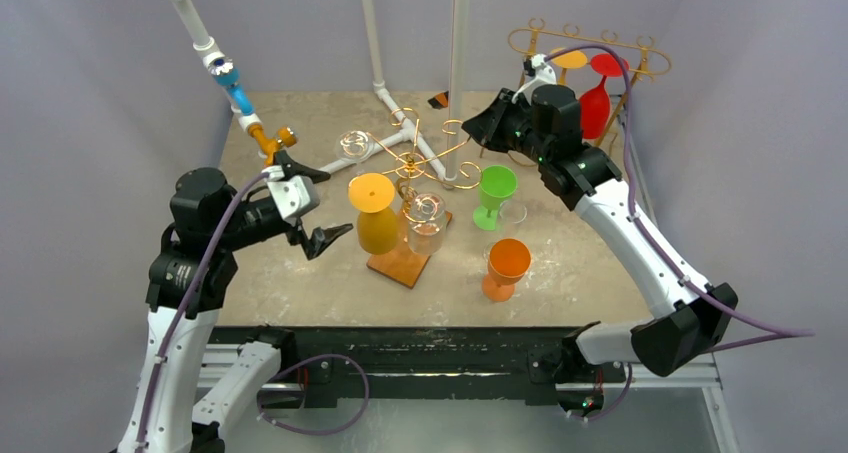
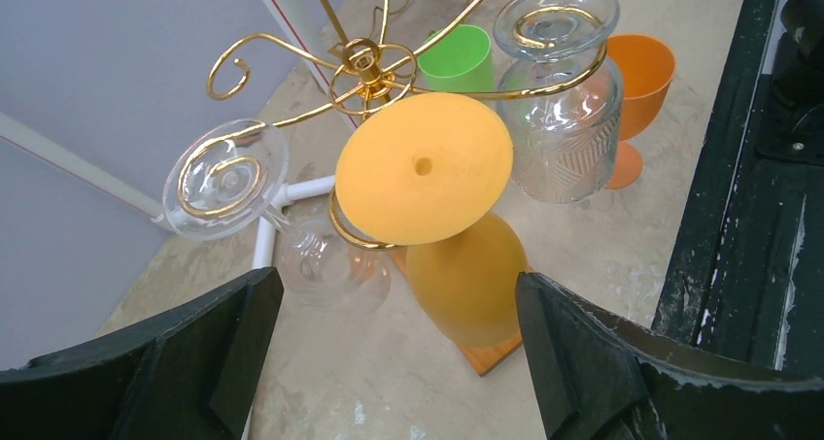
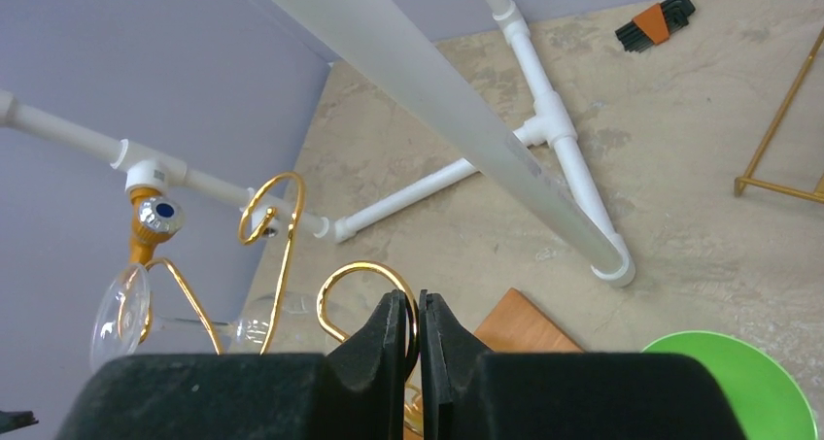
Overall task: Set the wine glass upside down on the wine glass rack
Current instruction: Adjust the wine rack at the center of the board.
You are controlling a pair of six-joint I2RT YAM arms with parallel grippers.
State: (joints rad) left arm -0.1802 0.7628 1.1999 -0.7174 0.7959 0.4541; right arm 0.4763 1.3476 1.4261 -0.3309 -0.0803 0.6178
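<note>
yellow glass (image 2: pixel 424 168) hangs inverted on rack (image 2: pixel 364 66), frame centre; likely light, stiff, slick plastic, so grip bowl. left fingers (image 2: pixel 194 353) wide open, empty; right fingers (image 3: pixel 379 333) pinch rack wire.

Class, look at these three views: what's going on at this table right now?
A yellow wine glass hangs upside down from a curled arm of the gold rack. The left gripper sits open beside it, holding nothing. The right gripper is pinched on another gold arm of the rack. A green glass and an orange glass stand upright on the table, not yet hung.
</note>
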